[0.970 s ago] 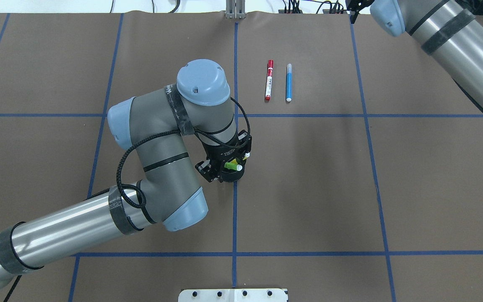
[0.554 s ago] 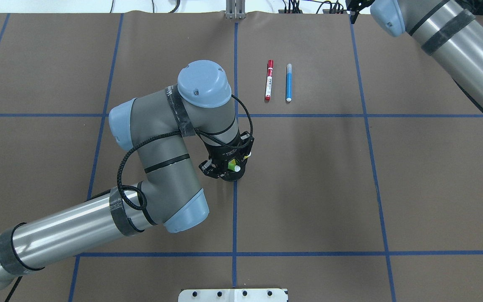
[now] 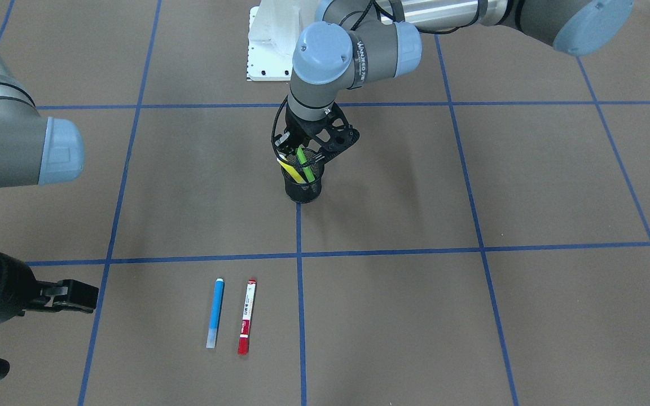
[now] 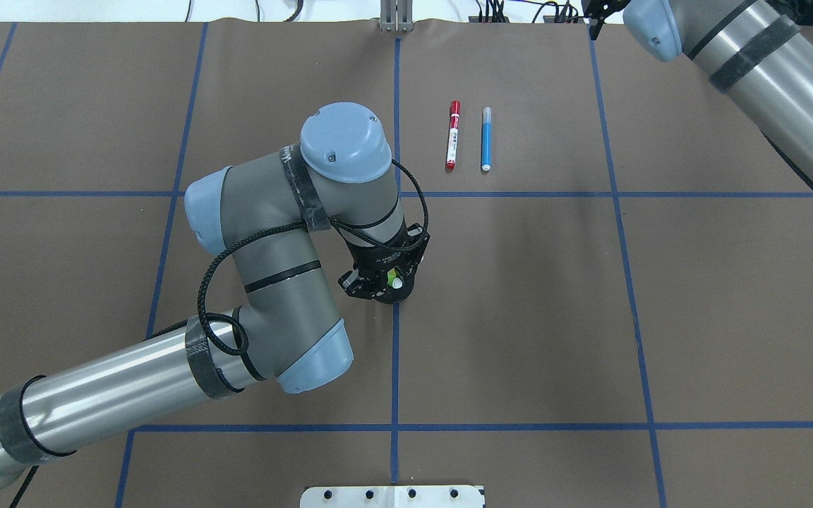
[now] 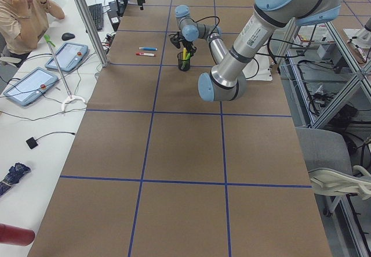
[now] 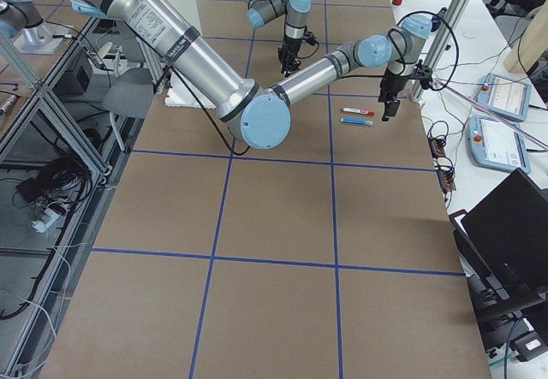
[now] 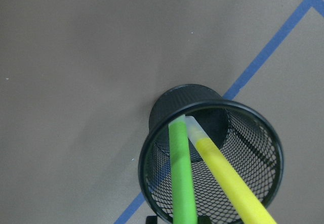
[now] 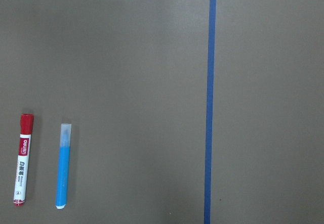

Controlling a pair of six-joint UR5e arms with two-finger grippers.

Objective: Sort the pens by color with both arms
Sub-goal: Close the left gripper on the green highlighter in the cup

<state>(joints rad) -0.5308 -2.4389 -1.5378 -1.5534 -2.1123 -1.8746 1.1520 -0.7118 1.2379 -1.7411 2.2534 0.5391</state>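
Left gripper (image 3: 307, 158) sits over the black mesh cup (image 3: 303, 189). Green pen (image 7: 181, 173) and yellow pen (image 7: 228, 181) lean inside it. My left fingers are partly open; I cannot tell if they are closing. Red pen (image 4: 453, 135) and blue pen (image 4: 485, 140) lie parallel on the table (image 4: 519, 317), just apart. Right gripper (image 3: 74, 296) is off to their side, fully open.

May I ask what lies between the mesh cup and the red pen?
Only a blue tape line on bare table, seen in the front-facing view.

Brown table (image 4: 519, 317), blue tape grid (image 4: 395, 353).
Red pen (image 4: 453, 135) and blue pen (image 4: 485, 140) lie flat, parallel, just beside each other; black mesh cup (image 3: 303, 190) stands on a grid line, well apart.
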